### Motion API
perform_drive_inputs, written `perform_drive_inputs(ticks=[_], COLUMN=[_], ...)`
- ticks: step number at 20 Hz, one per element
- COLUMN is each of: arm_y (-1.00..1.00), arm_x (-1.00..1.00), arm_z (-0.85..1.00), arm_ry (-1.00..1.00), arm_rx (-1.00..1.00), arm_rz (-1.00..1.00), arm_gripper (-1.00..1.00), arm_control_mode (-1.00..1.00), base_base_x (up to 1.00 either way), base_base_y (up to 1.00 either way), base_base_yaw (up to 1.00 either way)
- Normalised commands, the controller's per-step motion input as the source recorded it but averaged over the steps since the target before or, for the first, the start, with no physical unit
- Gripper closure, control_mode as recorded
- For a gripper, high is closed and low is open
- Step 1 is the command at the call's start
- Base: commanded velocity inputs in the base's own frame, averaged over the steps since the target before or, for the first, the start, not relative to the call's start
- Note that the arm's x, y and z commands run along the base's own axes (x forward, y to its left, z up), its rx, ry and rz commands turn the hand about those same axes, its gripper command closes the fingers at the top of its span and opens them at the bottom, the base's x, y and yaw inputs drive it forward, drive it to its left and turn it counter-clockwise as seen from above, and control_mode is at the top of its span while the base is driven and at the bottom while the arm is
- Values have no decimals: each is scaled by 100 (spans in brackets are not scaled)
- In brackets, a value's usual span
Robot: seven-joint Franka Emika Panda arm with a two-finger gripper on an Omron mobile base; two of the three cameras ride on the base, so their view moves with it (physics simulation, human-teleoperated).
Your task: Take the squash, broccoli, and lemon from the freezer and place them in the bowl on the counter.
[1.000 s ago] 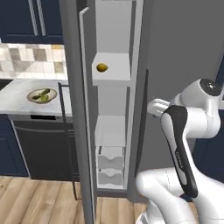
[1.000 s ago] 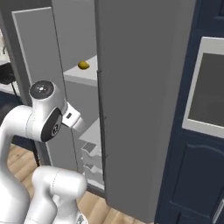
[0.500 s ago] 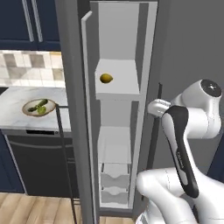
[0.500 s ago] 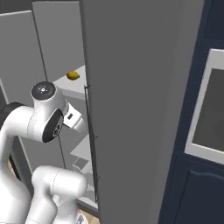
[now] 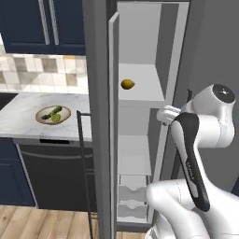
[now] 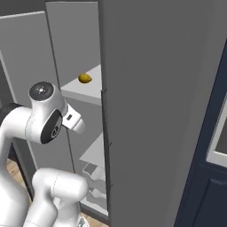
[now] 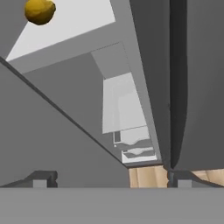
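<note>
The freezer (image 5: 140, 116) stands open, the arm folded up in front of it with its elbow high, the bowl (image 5: 53, 114) on the bench (image 5: 23, 116) apparently holding greens, the pincer (image 7: 109, 178) spread wide and empty, the lemon (image 7: 39, 11) on a shelf well beyond its tips.

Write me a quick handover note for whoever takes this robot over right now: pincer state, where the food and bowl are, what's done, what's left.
Pincer: open, holding nothing, facing into the open freezer.
Lemon: alone on the freezer's white upper shelf, not yet picked.
Bowl: on the counter left of the fridge, with the squash and broccoli already in it.
Done: squash and broccoli delivered.
Left: grasp the lemon, carry it to the bowl, release.
</note>
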Motion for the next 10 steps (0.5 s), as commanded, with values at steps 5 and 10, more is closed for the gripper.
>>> perform_drive_inputs(ticks=[5,10], arm_y=[0,0], arm_x=[0,0], arm_z=[0,0], arm_ry=[0,0], arm_rx=[0,0], arm_rz=[0,0], arm_gripper=[-100,-100], arm_control_mode=[100,100], base_base_x=[95,41], base_base_y=[28,9], base_base_yaw=[23,38])
